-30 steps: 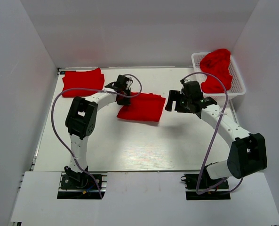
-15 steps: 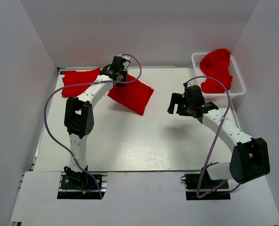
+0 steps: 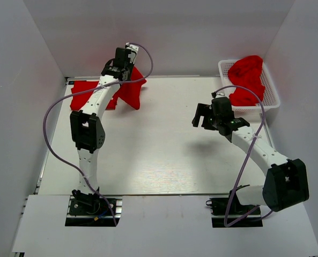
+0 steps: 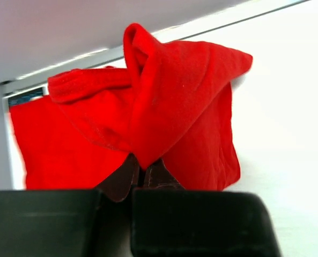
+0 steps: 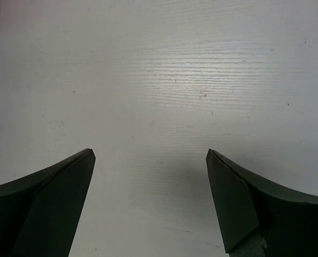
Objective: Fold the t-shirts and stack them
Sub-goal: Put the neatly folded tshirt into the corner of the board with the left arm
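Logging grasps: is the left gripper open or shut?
Shut: the left gripper pinches a bunched red t-shirt, jaws together in the wrist view.

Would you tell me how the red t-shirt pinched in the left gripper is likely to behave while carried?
Probably floppy: the t-shirt hangs in loose folds from the left gripper, so its neat fold may come undone. Likely light, since a single pinch of cloth seems to carry it. On release it should slump rather than roll or tip.
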